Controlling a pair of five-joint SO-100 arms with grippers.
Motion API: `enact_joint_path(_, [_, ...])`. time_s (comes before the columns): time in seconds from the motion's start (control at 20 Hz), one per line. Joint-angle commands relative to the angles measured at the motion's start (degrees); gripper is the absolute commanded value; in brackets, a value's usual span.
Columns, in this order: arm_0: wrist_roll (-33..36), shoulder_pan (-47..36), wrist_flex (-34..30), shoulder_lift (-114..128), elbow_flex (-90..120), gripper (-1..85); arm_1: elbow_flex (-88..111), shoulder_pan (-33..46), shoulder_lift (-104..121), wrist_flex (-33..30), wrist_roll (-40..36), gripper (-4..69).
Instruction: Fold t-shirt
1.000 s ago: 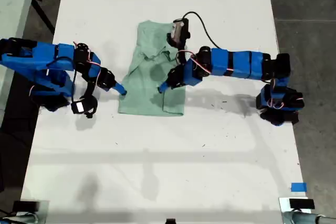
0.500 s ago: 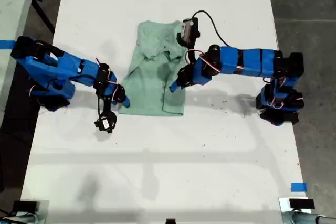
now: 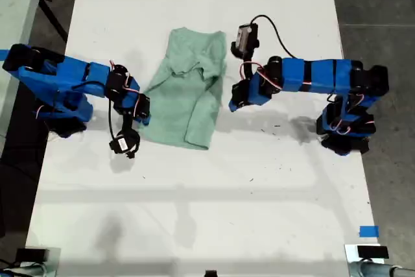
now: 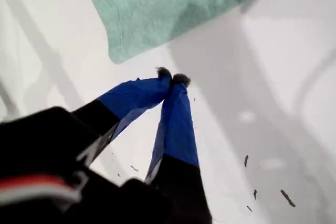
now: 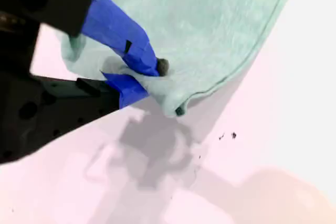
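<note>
White worktop (image 3: 214,199) fills the exterior view, with grey floor along both sides. The t-shirt (image 3: 185,98) is seen lying partly folded and rumpled near the worktop's middle, its length running slightly aslant. One blue arm reaches in from the exterior view's left, and my second end effector (image 3: 144,116) is seen at the t-shirt's lower corner on that side, touching the cloth. The other blue arm reaches in from the exterior view's right; my first end effector (image 3: 232,106) is held just beside the t-shirt's edge on that side, apart from the cloth. A scrap of blue tape (image 3: 368,231) is seen on the worktop near the exterior view's lower right corner.

First wrist view: my first end effector (image 4: 172,78) is shown with its two blue-taped jaws brought together at the tips, nothing between them. A rounded corner of the t-shirt (image 4: 168,9) is seen just ahead of the tips, not touched, with bare worktop (image 4: 273,103) between.

Second wrist view: my second end effector (image 5: 152,80) is shown closed on a bunched fold of the t-shirt (image 5: 210,19), the cloth pinched between the blue jaws close to the hemmed edge. The remainder of the cloth is spread beyond the tips over the worktop (image 5: 262,145).
</note>
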Motion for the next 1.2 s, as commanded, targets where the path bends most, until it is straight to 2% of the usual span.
enact_joint_path(0.0, [3.96, 0.79, -1.58, -7.29, -13.71, -0.1, 0.44, 0.62, 4.57, -1.93, 0.62, 2.9])
enact_joint_path(0.15, [7.91, 2.81, -1.49, -29.09, -34.54, -0.1, 1.76, 0.62, 5.27, -2.20, 1.14, 3.3])
enact_joint_path(0.3, [10.28, 3.43, 7.12, -49.13, -58.10, 2.1, 3.43, 0.35, 6.42, -2.20, 2.02, 3.4])
enact_joint_path(0.35, [12.13, 3.34, 11.87, -53.96, -65.65, 19.1, 4.13, 0.35, 6.86, -2.29, 2.29, 3.4])
enact_joint_path(0.4, [13.54, 3.34, 15.73, -55.90, -70.14, 32.5, 5.10, 0.26, 7.56, -2.46, 2.64, 3.4])
enact_joint_path(0.5, [16.70, 2.90, 20.21, -52.29, -69.87, 40.7, 6.86, 0.26, 8.96, -2.90, 2.90, 3.4])
enact_joint_path(0.55, [17.23, 2.46, 23.03, -48.78, -68.91, 41.1, 7.65, 0.35, 9.58, -3.25, 2.90, 3.4])
enact_joint_path(0.75, [17.84, -0.26, 33.93, -30.41, -63.72, 37.5, 9.93, -0.18, 11.07, -3.52, 3.69, 3.4])
enact_joint_path(0.85, [16.61, -0.53, 35.07, -20.83, -54.05, 36.9, 12.57, -1.76, 13.36, -3.34, 5.01, 3.4])
enact_joint_path(0.95, [12.74, 1.49, 32.52, -10.11, -40.17, 33.2, 16.44, -4.31, 17.84, -2.72, 7.91, 3.4])
enact_joint_path(1.05, [6.59, 4.04, 30.15, 0.53, -26.98, 23.8, 19.95, -7.65, 22.15, -2.11, 11.69, 5.3])
enact_joint_path(1.15, [-0.97, 6.50, 26.81, 9.93, -15.38, 3.9, 21.36, -10.81, 23.47, -2.55, 14.59, 15.5])
